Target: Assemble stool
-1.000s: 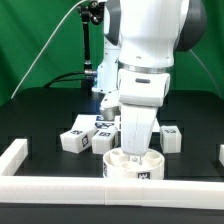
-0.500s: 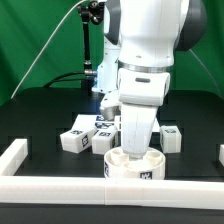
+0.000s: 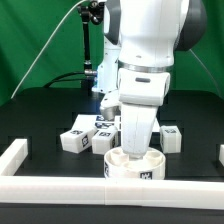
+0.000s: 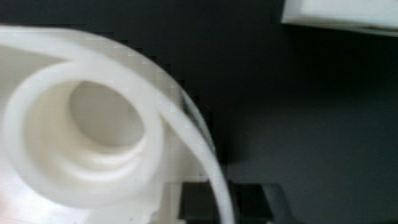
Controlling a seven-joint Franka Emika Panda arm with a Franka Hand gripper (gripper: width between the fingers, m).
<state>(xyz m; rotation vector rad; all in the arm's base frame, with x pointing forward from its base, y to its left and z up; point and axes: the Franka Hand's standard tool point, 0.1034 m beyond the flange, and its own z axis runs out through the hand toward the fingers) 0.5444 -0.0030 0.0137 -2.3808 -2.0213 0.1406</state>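
The stool's round white seat (image 3: 132,166) lies on the black table against the front rail, with a marker tag on its side. My gripper (image 3: 133,150) reaches straight down into it, and the hand hides its fingertips in the exterior view. In the wrist view the seat (image 4: 89,120) shows a hollow middle, and its thin raised rim runs between the two black fingers (image 4: 196,200). My gripper (image 4: 224,200) is shut on that rim. Chunky white legs with tags lie behind the seat: two toward the exterior view's left (image 3: 78,139) (image 3: 104,134) and one toward its right (image 3: 171,139).
A long white border rail (image 3: 60,186) runs along the front, with a short return at the exterior view's left (image 3: 12,152). A black stand (image 3: 90,45) with a cable rises behind the arm. Another white part (image 4: 347,14) shows at the edge of the wrist view.
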